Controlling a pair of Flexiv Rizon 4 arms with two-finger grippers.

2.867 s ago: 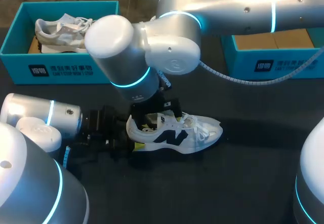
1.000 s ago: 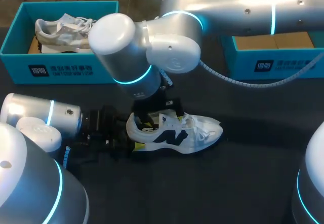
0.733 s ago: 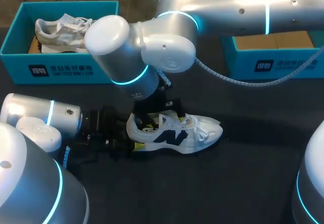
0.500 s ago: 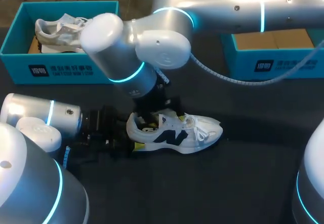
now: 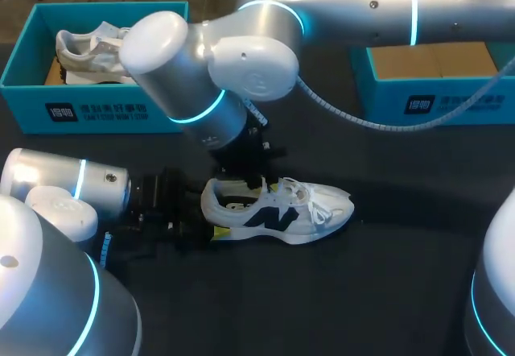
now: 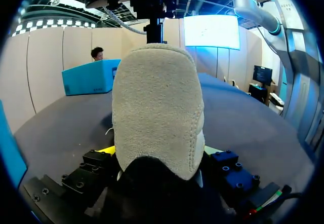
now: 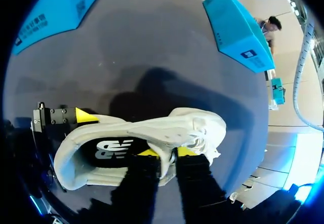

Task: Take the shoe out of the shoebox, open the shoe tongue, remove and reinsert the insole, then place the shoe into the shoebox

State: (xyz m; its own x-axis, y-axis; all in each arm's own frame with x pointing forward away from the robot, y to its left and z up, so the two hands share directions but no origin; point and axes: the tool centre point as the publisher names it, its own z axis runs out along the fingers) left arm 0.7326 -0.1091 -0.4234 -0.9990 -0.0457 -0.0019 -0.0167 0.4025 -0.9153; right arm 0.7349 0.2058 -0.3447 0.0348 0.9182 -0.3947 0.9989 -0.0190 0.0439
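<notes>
Lying on its sole near the middle of the dark worktop (image 5: 386,291), the shoe (image 5: 278,211) points its toe to the right and its heel to the left in the head view; the left arm (image 5: 64,187) comes in from the left and its left gripper (image 5: 199,217) is at the heel; the right arm (image 5: 241,58) reaches in from the far right past the middle, and its right gripper (image 5: 259,175) hangs just over the shoe's opening; a left shoebox (image 5: 96,110) at the far left holds a second shoe (image 5: 96,46), and a right shoebox (image 5: 434,98) stands at the far right, both well apart from the shoe on the worktop; in the left wrist view the pale heel of the shoe (image 6: 157,107) fills the space between the fingers (image 6: 98,160), which press on it from both sides, so the left gripper (image 6: 159,158) clamps the heel; the right gripper (image 6: 152,11) shows above the shoe's far part; in the right wrist view the right gripper (image 7: 168,153) has its yellow tips drawn close together, pinching the shoe tongue (image 7: 152,133) between them; the insole (image 7: 109,147) lies dark inside the open shoe (image 7: 197,127), and one yellow tip of the left gripper (image 7: 83,115) touches the outside of the heel.
</notes>
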